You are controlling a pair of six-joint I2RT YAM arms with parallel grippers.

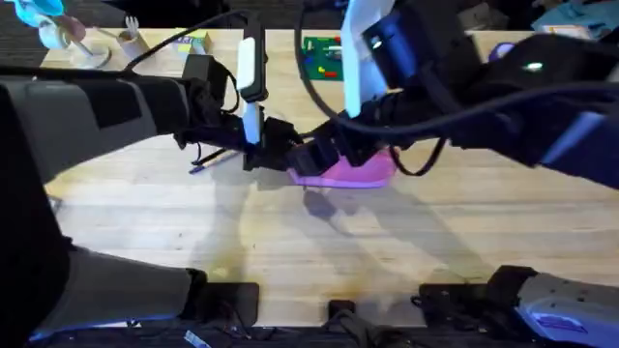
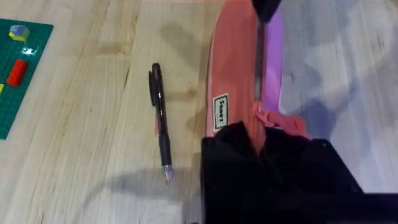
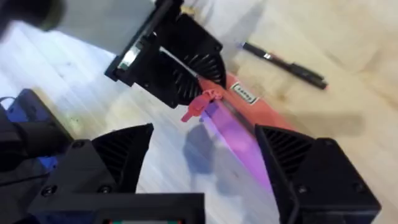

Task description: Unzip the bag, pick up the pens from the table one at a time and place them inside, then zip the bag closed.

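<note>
Lying parallel on table (image 2: 74, 124): bag (image 2: 233, 81), black pen (image 2: 160, 118) beside.

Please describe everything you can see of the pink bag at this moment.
The bag is a long, soft fabric pouch, pink, lying flat on the wooden table. A zipper runs along its top, and a small white label sits on its side. The left claw clamps one end, beside the pink zipper pull. A black pen lies beside it, apart.

bag (image 1: 353, 172) on table (image 1: 290, 242), pen (image 1: 208, 162) on table beyond bag
</note>
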